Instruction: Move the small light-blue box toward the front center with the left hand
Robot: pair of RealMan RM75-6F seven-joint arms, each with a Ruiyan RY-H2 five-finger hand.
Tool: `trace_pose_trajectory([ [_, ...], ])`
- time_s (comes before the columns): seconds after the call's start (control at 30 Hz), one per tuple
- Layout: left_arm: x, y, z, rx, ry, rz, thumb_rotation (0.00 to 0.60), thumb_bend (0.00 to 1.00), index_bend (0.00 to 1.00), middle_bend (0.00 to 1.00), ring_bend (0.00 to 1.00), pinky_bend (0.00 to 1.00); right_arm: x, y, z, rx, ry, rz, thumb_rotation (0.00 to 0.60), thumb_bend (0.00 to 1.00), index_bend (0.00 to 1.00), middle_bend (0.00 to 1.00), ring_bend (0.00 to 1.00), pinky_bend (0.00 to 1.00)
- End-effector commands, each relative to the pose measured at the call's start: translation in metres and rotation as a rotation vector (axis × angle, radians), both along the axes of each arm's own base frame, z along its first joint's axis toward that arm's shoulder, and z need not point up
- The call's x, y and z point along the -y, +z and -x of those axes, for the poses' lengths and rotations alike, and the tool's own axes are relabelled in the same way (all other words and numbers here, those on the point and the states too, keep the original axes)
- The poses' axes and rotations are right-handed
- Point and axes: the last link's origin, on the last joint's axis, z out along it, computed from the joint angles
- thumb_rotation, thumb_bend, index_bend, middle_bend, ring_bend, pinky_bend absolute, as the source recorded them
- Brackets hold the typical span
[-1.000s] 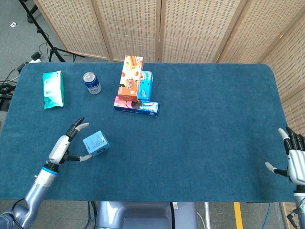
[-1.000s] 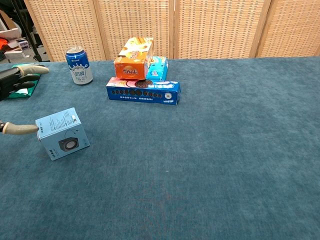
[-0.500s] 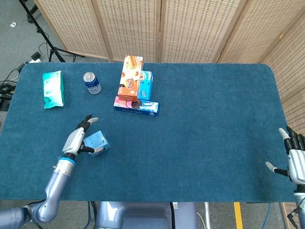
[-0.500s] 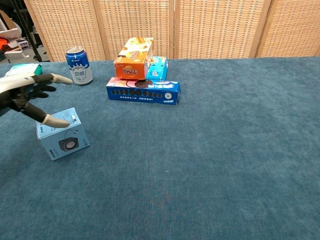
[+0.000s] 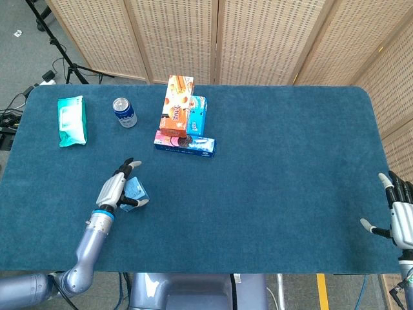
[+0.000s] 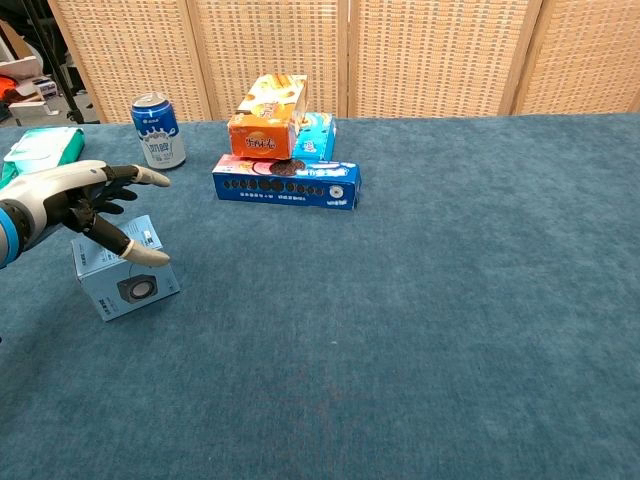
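- Since a second ago our left hand point(image 6: 75, 205) has slid rightward over the light-blue box point(image 6: 125, 282); the box hasn't shifted.
- Fingers are spread above the box at near left, holding nothing yet.
- We judge closing comes next, then carrying right.
- The boxes stack point(image 5: 182, 123) and can point(image 5: 124, 112) sit far back, no obstruction.

Left hand point(image 6: 85, 203) spread just above small light-blue box point(image 6: 125, 275), thumb tip over its top edge. Blue can point(image 6: 158, 130) behind; snack boxes point(image 6: 286, 150) stacked mid-bench point(image 6: 450, 300).
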Motion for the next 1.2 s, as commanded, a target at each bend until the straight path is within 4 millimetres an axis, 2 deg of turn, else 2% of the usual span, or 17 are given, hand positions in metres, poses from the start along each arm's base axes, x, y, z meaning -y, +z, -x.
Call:
trace_pose_trajectory([
  [0.03, -0.001, -0.003, 0.001, -0.008, 0.019, -0.028, 0.6, 0.0, 0.14, 0.0, 0.02, 0.16, 0.0, 0.0, 0.0, 0.001, 0.0, -0.001, 0.6, 0.0, 0.0, 0.0, 0.0, 0.0],
  [0.17, -0.002, -0.01, 0.0, -0.001, 0.029, -0.031, 0.6, 0.0, 0.14, 0.02, 0.1, 0.27, 0.0, 0.0, 0.0, 0.001, -0.002, -0.002, 0.6, 0.0, 0.0, 0.0, 0.0, 0.0],
  [0.3, -0.002, -0.016, 0.002, -0.012, 0.04, -0.032, 0.6, 0.0, 0.15, 0.14, 0.22, 0.37, 0.001, 0.0, 0.001, 0.001, -0.005, 0.0, 0.6, 0.0, 0.0, 0.0, 0.0, 0.0],
  [0.43, -0.004, -0.017, 0.003, -0.003, 0.052, -0.073, 0.6, 0.01, 0.22, 0.28, 0.34, 0.47, 0.001, 0.0, 0.001, 0.001, -0.007, 0.0, 0.6, 0.0, 0.0, 0.0, 0.0, 0.0],
  [0.5, -0.004, -0.016, 0.004, 0.001, 0.048, -0.088, 0.6, 0.03, 0.28, 0.32, 0.36, 0.49, 0.001, 0.0, 0.002, 0.002, -0.008, 0.0, 0.6, 0.0, 0.0, 0.0, 0.0, 0.0],
  [0.57, -0.005, -0.015, 0.004, 0.019, 0.038, -0.098, 0.6, 0.04, 0.34, 0.35, 0.37, 0.5, 0.002, 0.0, 0.001, 0.003, -0.007, 0.0, 0.6, 0.0, 0.0, 0.0, 0.0, 0.0],
  [0.67, -0.004, -0.01, 0.002, 0.102, -0.015, -0.112, 0.6, 0.04, 0.36, 0.36, 0.38, 0.5, 0.001, 0.0, 0.001, 0.003, -0.007, -0.001, 0.6, 0.0, 0.0, 0.0, 0.0, 0.0],
  [0.83, -0.003, 0.005, 0.004, 0.298, -0.22, -0.186, 0.6, 0.02, 0.38, 0.37, 0.38, 0.5, 0.001, -0.001, 0.001, 0.003, -0.005, -0.003, 0.6, 0.0, 0.0, 0.0, 0.0, 0.0],
  [1.0, -0.002, 0.008, 0.022, 0.449, -0.421, -0.267, 0.6, 0.0, 0.39, 0.37, 0.38, 0.5, 0.001, -0.002, -0.001, -0.001, -0.002, -0.007, 0.6, 0.0, 0.0, 0.0, 0.0, 0.0],
  [1.2, -0.005, 0.003, 0.038, 0.706, -0.414, -0.266, 0.6, 0.0, 0.44, 0.37, 0.38, 0.5, 0.0, -0.003, -0.002, -0.007, 0.002, -0.006, 0.6, 0.0, 0.0, 0.0, 0.0, 0.0],
])
